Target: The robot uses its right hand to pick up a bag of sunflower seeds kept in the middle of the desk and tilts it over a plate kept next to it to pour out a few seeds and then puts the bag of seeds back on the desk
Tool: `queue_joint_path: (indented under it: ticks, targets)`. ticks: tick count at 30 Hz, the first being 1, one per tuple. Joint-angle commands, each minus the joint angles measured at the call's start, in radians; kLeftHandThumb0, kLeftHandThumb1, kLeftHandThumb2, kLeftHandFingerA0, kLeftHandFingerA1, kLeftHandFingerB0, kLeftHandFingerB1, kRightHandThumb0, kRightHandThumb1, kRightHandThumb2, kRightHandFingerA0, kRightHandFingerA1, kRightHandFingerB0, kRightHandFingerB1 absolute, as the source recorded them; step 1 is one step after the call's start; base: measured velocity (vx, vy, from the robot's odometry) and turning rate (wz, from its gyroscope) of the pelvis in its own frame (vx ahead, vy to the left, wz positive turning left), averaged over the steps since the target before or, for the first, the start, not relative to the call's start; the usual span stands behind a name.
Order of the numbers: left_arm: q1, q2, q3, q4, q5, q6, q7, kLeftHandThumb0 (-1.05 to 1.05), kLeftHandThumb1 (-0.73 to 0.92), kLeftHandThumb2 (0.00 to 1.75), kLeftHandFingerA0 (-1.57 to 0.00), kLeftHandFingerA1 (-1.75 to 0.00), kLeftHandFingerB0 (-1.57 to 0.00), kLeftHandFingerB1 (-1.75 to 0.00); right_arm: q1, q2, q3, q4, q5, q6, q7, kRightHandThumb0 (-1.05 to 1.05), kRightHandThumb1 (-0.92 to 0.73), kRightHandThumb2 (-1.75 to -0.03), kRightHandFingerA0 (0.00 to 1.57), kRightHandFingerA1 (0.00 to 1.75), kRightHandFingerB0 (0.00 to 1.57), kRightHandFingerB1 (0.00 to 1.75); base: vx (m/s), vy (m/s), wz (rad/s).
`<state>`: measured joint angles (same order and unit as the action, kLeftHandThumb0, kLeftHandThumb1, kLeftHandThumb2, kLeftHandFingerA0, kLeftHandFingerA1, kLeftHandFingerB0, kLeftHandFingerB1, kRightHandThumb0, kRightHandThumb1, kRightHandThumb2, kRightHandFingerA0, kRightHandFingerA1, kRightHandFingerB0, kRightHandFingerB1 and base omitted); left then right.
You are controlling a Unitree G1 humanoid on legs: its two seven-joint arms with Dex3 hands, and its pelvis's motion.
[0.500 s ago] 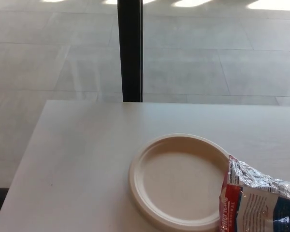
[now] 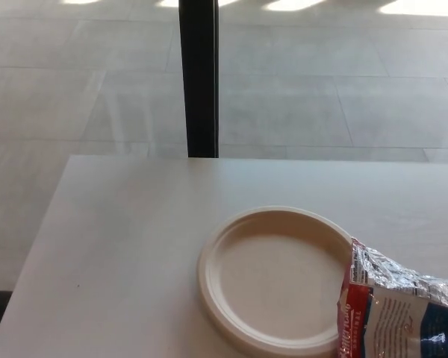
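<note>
We saw neither hand, so their state was unknowable. The crinkled foil seed bag [image 2: 403,306] overlapped the round cream plate's [image 2: 209,287] right rim; we judged a gentle tilt best.

Neither arm nor hand visible in head view; pose and state untellable.

Bright daylight comes from beyond the desk [image 2: 119,246] — sunlit patches glare along the floor [image 2: 321,82] at the top edge, the bag [image 2: 399,302] foil glints, the plate [image 2: 272,280] looks washed out — and the whole picture is slightly soft.
</note>
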<state>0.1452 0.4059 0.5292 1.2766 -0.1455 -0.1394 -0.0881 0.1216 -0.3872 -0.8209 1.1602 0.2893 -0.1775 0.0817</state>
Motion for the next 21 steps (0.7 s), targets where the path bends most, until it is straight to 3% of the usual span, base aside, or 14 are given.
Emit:
queue_joint_path:
  ticks: [1, 3, 4, 7, 8, 10, 12, 13, 14, 16, 18, 19, 20, 21]
  targets:
    - [0.0, -0.004, 0.021, 0.009, -0.045, -0.029, -0.017, -1.05, 0.52, 0.6, -0.25, -1.29, -0.23, -1.14, -0.073, -0.095, -0.099, -0.014, 0.15, 0.03, 0.01, -1.05, -0.68, -1.03, 0.0, 0.01, 0.0, 0.0, 0.0, 0.0, 0.0]
    - [0.0, -0.003, 0.019, 0.007, -0.043, -0.024, -0.012, -1.05, 0.52, 0.59, -0.32, -1.29, -0.29, -1.14, -0.111, -0.12, -0.091, -0.079, 0.135, -0.019, 0.011, -1.03, -0.72, -1.03, 0.0, 0.04, 0.0, 0.0, 0.0, 0.0, 0.0]
    - [-0.001, -0.002, 0.018, 0.008, -0.043, -0.019, -0.012, -1.05, 0.53, 0.6, -0.33, -1.26, -0.27, -1.12, -0.122, -0.117, -0.099, -0.106, 0.147, -0.039, 0.023, -0.82, -0.6, -0.89, 0.0, 0.0, 0.0, 0.0, 0.0, 0.0, 0.0]
    - [0.011, -0.006, 0.015, 0.008, -0.047, -0.023, -0.024, -1.05, 0.5, 0.6, -0.29, -1.25, -0.29, -1.13, -0.15, -0.145, -0.116, -0.209, 0.183, -0.023, 0.068, -1.02, -0.68, -1.0, 0.0, 0.0, 0.0, 0.0, 0.0, 0.0, 0.0]
    - [0.011, -0.008, 0.016, 0.007, -0.048, -0.027, -0.02, -1.05, 0.51, 0.6, -0.36, -1.24, -0.32, -1.13, -0.177, -0.165, -0.104, -0.272, 0.187, -0.01, 0.092, -0.93, -0.59, -1.0, 0.0, 0.27, 0.0, 0.09, 0.0, 0.0, 0.0]
    - [0.011, -0.008, 0.015, 0.007, -0.05, -0.026, -0.019, -1.05, 0.51, 0.6, -0.38, -1.24, -0.34, -1.13, -0.185, -0.162, -0.103, -0.347, 0.215, 0.011, 0.128, -1.0, -0.63, -0.98, 0.0, 0.06, 0.0, 0.03, 0.0, 0.0, 0.0]
    - [0.011, -0.008, 0.007, 0.009, -0.042, -0.031, -0.011, -1.05, 0.51, 0.6, -0.39, -1.24, -0.33, -1.13, -0.172, -0.162, -0.058, -0.508, 0.199, 0.043, 0.133, -1.05, -0.69, -1.01, 0.0, 0.03, 0.0, 0.02, 0.0, 0.0, 0.0]
    - [0.011, -0.006, 0.006, 0.01, -0.042, -0.03, -0.02, -1.05, 0.34, 0.93, -0.4, -1.16, -0.35, -1.04, -0.172, -0.167, -0.041, -0.555, 0.191, 0.062, 0.129, -1.05, -0.69, -1.01, 0.0, 0.01, 0.0, 0.02, 0.0, 0.0, 0.0]
    - [0.012, -0.006, 0.005, 0.01, -0.042, -0.032, -0.023, -1.05, 0.5, 0.6, -0.32, -1.24, -0.32, -1.14, -0.188, -0.18, -0.012, -0.616, 0.181, 0.082, 0.131, -1.04, -0.65, -0.98, 0.0, 0.0, 0.0, 0.01, 0.0, 0.0, 0.0]
    - [0.013, -0.003, 0.003, 0.011, -0.041, -0.03, -0.028, -1.05, 0.52, 0.59, -0.37, -1.23, -0.32, -1.11, -0.2, -0.19, 0.035, -0.687, 0.164, 0.086, 0.158, -1.05, -0.63, -1.0, 0.0, 0.04, 0.0, 0.08, 0.0, 0.0, 0.0]
    - [0.012, -0.006, 0.009, 0.013, -0.047, -0.031, -0.027, -1.05, 0.51, 0.59, -0.38, -1.22, -0.34, -1.11, -0.198, -0.191, 0.056, -0.724, 0.162, 0.087, 0.176, -1.05, -0.61, -1.01, 0.0, 0.11, 0.0, 0.15, 0.0, 0.0, 0.0]
    - [0.012, -0.008, 0.008, 0.013, -0.047, -0.031, -0.027, -1.05, 0.51, 0.59, -0.37, -1.23, -0.34, -1.11, -0.197, -0.192, 0.071, -0.745, 0.161, 0.095, 0.186, -1.03, -0.45, -0.78, 0.0, 0.77, 0.1, 0.61, 0.0, 0.0, 0.0]
    - [0.011, -0.007, 0.007, 0.013, -0.046, -0.027, -0.025, -1.05, 0.5, 0.59, -0.38, -1.22, -0.35, -1.11, -0.189, -0.194, 0.113, -0.793, 0.151, 0.109, 0.216, -0.91, -0.52, -1.02, 0.0, 0.55, 0.0, 0.47, 0.0, 0.0, 0.0]
    - [0.009, -0.006, 0.004, 0.014, -0.043, -0.019, -0.019, -1.05, 0.5, 0.59, -0.38, -1.22, -0.35, -1.11, -0.178, -0.199, 0.141, -0.822, 0.139, 0.119, 0.235, -0.91, -0.52, -1.02, 0.0, 0.55, 0.0, 0.47, 0.0, 0.0, 0.0]
